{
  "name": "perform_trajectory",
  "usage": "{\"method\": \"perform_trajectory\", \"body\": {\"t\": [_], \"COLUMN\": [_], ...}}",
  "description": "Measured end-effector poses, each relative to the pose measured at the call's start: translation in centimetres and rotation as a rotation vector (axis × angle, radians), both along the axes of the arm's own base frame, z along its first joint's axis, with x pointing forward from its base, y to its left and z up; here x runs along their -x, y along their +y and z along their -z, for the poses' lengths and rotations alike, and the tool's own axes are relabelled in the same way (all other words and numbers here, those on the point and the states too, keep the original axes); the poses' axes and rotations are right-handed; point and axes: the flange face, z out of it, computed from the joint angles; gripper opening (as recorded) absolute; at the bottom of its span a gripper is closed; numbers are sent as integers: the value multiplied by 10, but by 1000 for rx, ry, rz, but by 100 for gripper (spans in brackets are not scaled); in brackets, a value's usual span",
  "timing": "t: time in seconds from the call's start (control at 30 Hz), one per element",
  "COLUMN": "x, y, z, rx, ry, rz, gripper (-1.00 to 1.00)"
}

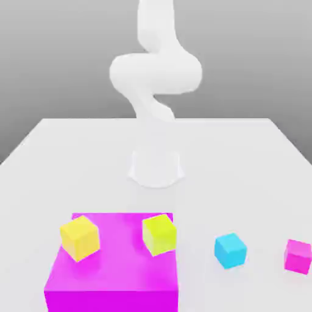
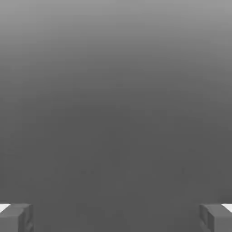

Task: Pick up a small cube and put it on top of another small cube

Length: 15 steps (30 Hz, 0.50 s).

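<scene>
The small cyan cube (image 1: 230, 250) rests on the white table (image 1: 73, 158) toward the exterior view's right, apart from the other cubes. The lime yellow-green cube (image 1: 159, 233) sits on top of a big magenta block (image 1: 113, 286), near that block's right edge. In the hand view my gripper (image 2: 116, 217) is open: its two grey fingertips (image 2: 16, 217) stand far apart with nothing between them, and only plain grey background lies ahead. The white arm (image 1: 155, 73) rises from its base and bends upward, well above the cubes.
A golden-yellow cube (image 1: 79, 237) sits on the magenta block's left part. A small magenta-pink cube (image 1: 298, 256) lies on the table at the far right. The arm's round base (image 1: 156, 167) stands mid-table behind the block.
</scene>
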Motion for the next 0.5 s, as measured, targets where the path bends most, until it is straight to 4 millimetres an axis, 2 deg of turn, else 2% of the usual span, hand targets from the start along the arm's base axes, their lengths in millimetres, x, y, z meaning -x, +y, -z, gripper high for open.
{"method": "perform_trajectory", "body": {"t": [0.1,0.23,0.37,0.5], "x": [-33,-59,-64,-51], "y": [22,57,94,126], "z": [62,147,232,315], "rx": [-36,-55,-45,-3], "ry": [102,234,364,485], "rz": [-66,-138,-197,-242], "gripper": [0,0,0,0]}}
